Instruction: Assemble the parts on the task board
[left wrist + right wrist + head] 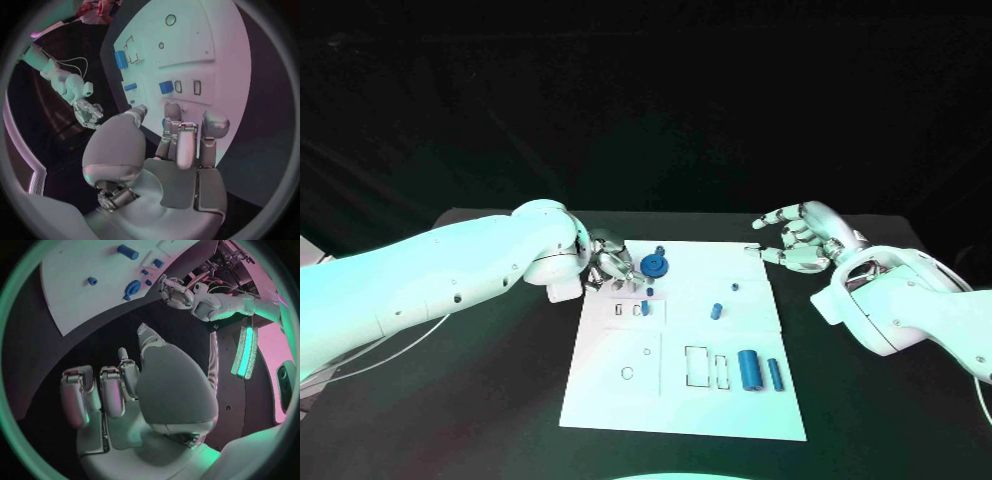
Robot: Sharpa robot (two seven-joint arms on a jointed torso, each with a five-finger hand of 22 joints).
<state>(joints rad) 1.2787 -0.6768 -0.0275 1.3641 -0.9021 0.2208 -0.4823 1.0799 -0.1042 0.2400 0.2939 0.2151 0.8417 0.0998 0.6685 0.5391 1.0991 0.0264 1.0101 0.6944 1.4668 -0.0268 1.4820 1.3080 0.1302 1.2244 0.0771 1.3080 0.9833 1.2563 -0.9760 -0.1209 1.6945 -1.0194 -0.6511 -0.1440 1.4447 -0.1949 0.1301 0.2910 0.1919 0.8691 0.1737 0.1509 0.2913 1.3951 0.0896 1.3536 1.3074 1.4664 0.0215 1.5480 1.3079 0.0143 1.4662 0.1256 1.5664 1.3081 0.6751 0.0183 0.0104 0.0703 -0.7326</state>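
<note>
On the black tabletop (488, 380) the white task board (678, 400) is laid in the middle. The left robot hand (607, 265) is seen over the board's far left corner, its fingers curled downward; a small blue part appears just under its fingertips, but whether it is pinched cannot be told. Just to the right of that hand a round blue gear-like part (655, 265) is found on the board. Further right, a small blue peg (734, 287) and a short blue piece (715, 311) are placed near the middle of the far half. Toward the near right, two blue cylinders (760, 371) are laid side by side, next to rectangular slots (705, 366). The right robot hand (800, 238) is held above the tabletop just beyond the board's far right corner, with fingers spread apart and nothing held.
</note>
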